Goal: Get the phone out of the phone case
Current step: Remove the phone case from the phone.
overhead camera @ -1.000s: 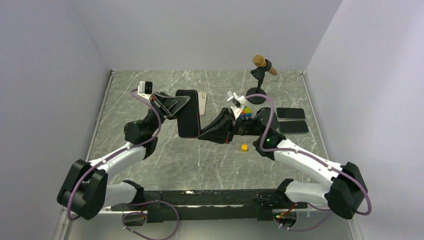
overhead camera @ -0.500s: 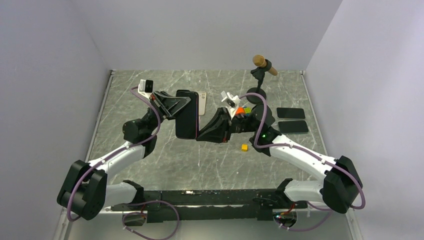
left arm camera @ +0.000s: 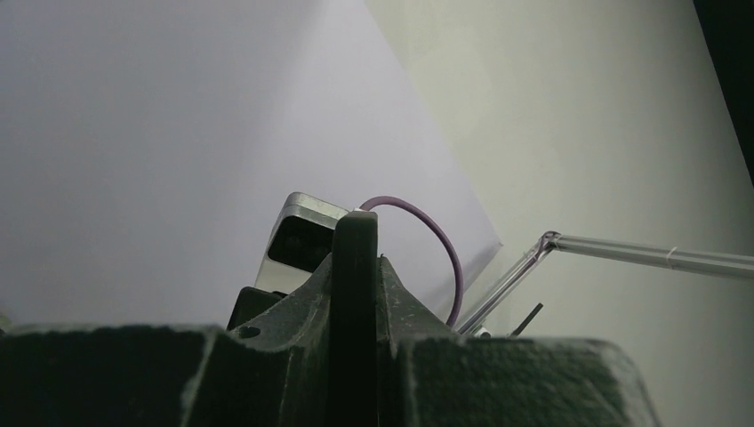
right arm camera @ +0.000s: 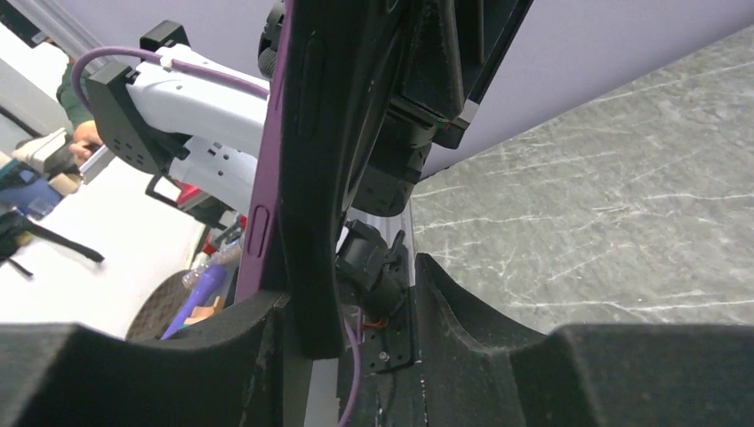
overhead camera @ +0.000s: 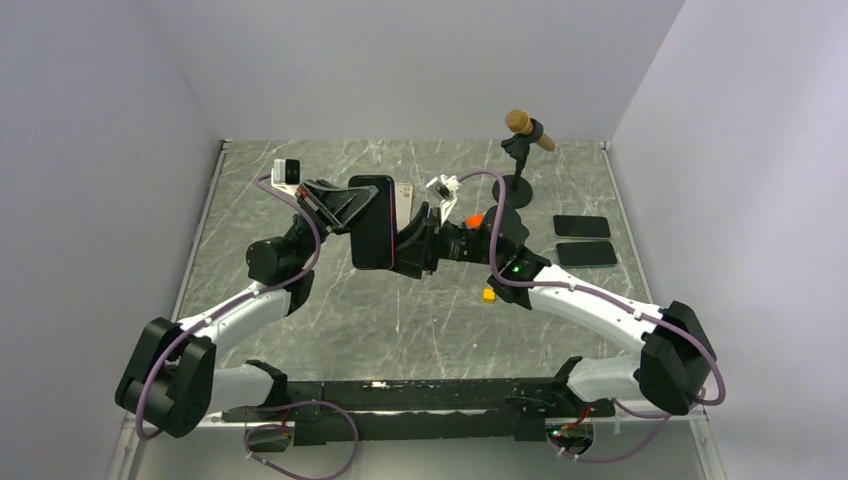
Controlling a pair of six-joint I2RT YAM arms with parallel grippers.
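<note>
Currently the phone (overhead camera: 372,225), seated in its dark phone case (right arm camera: 311,178), is held in the air above the surface (overhead camera: 420,320), between the two arms. The left tool (overhead camera: 350,207) is pressed together on the upper left edge of the phone case. The right tool (overhead camera: 410,248) straddles the lower right edge with its fingers spread: one finger lies against the phone case, the other stands apart. A yellow block (overhead camera: 488,294) lies on the surface near the right arm.

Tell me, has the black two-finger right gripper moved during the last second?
Yes: the right gripper moved left, away from the black microphone stand.
</note>
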